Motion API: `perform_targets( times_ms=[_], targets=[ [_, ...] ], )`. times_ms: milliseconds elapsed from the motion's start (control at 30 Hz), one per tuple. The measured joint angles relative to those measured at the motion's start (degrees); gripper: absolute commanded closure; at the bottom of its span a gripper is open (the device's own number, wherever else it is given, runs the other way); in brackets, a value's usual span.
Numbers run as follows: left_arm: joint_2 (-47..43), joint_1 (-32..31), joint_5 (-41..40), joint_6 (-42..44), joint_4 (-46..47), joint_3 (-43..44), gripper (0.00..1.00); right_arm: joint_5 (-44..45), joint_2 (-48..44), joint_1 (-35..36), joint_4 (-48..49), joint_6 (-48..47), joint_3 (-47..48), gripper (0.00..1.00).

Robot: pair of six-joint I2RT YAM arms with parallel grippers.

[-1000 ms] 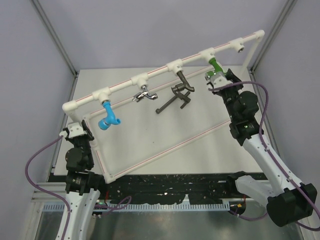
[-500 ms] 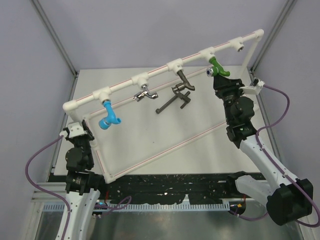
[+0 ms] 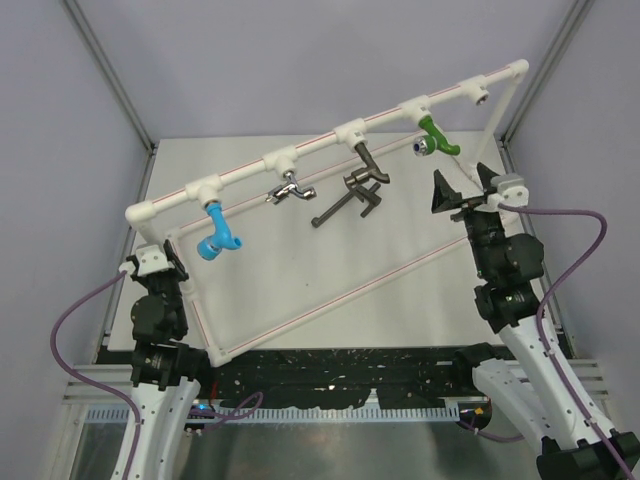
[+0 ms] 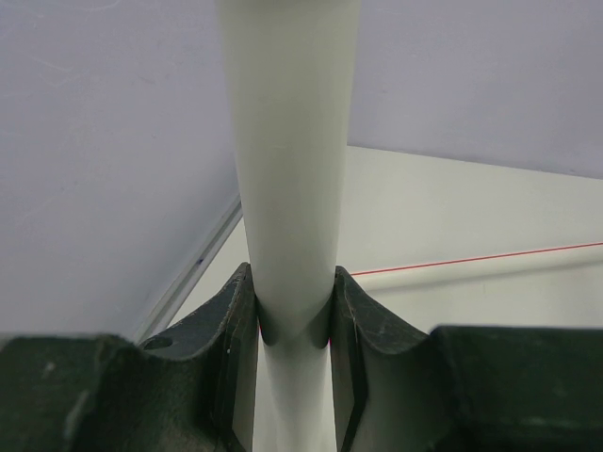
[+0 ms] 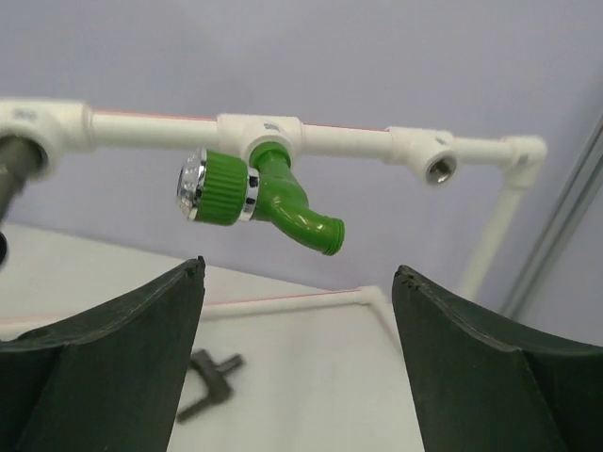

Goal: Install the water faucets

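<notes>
Brace pipe frame (image 4: 287, 141) in clamped left gripper (image 4: 294, 325); bring wide-open, empty right gripper (image 5: 297, 270) in front of green tap (image 3: 338, 208) on frame.

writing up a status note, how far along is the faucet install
Looks done: the blue faucet, chrome faucet, bronze faucet and green faucet appear to hang from tees on the pipe frame. In hand: no faucet; the right gripper is open near the green one, the left gripper clamps a frame pipe. Left: the T-handled faucet lies on the table, and the end socket is empty.
</notes>
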Motion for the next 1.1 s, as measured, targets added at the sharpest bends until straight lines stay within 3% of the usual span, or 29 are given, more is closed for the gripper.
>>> perform_targets(
  times_ms=[233,367,500,700,733,833,933,1100],
  targets=[
    [-0.02,0.00,0.00,0.00,0.00,0.00,1.00,-7.34,3.37,0.00,-8.35,-44.06,5.97,0.09],
    [-0.07,0.00,0.02,0.00,0.00,0.00,1.00,-9.60,8.50,0.00,-9.99,-59.23,9.11,0.09],
    [-0.15,0.00,0.02,0.00,0.00,0.00,1.00,-10.69,13.60,0.00,-10.29,-67.52,12.17,0.16],
    [-0.15,0.00,0.02,0.00,0.00,0.00,1.00,-11.43,19.02,-0.04,-8.24,-67.93,15.34,0.51],
    [-0.15,0.00,0.02,0.00,0.00,0.00,1.00,-11.56,19.43,-0.07,-7.89,-67.01,15.37,0.67],
    [-0.13,0.00,0.04,-0.02,0.00,0.00,1.00,-12.94,20.33,-0.31,-7.78,-62.10,15.34,0.91],
    [-0.15,0.00,-0.07,-0.02,0.07,-0.04,1.00,-15.50,19.89,-1.25,-8.04,-59.54,15.34,0.95],
    [-0.17,0.00,-0.07,0.00,0.17,-0.07,1.00,-16.17,19.87,-2.67,-5.31,-41.03,15.04,0.95]
  ],
)
